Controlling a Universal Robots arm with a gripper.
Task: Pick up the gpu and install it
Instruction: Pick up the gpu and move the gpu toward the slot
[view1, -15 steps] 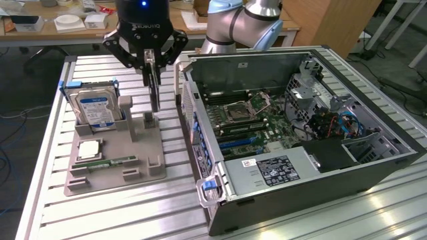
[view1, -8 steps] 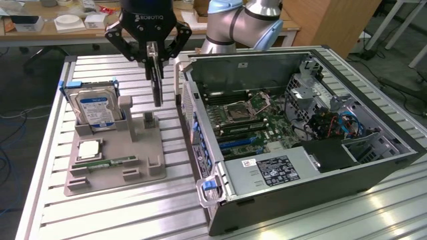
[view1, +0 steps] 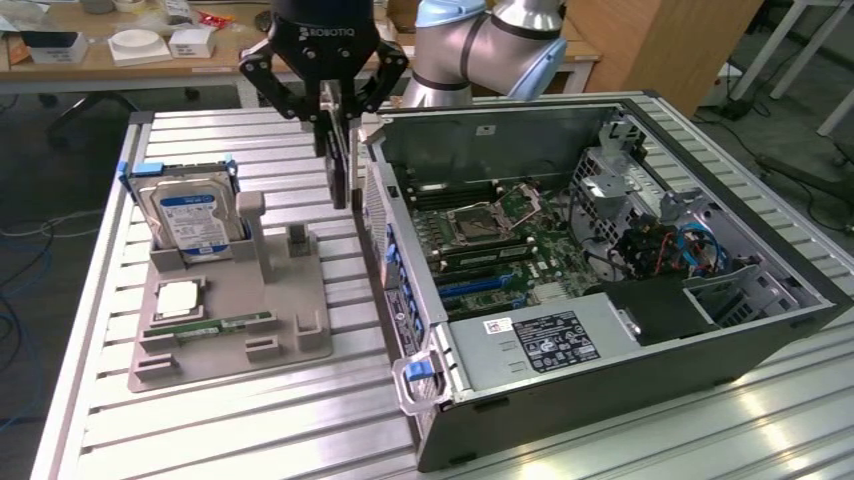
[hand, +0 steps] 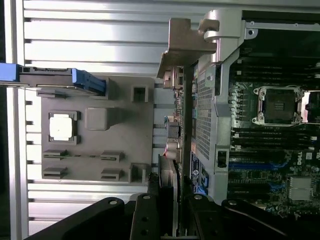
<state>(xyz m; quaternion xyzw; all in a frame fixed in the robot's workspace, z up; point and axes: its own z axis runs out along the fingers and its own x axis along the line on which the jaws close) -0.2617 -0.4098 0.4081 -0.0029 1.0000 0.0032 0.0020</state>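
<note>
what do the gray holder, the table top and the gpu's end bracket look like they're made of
The holder: probably plastic, maybe 3D-printed; uniform matte gray, blocky pockets.
The table: likely aluminium profile; pale silver slats with slots, soft sheen.
The gpu, its bracket: seemingly bare sheet metal; thin, bent, dull silver.

gpu (hand: 169, 175) in hand (hand: 172, 216) — beside case (hand: 220, 100)

A robotics lab: a robot arm (view1: 494, 40) above a slotted aluminium table (view1: 200, 440), an opened computer tower (view1: 587, 390), cluttered wooden workbenches (view1: 80, 70) behind.
</note>
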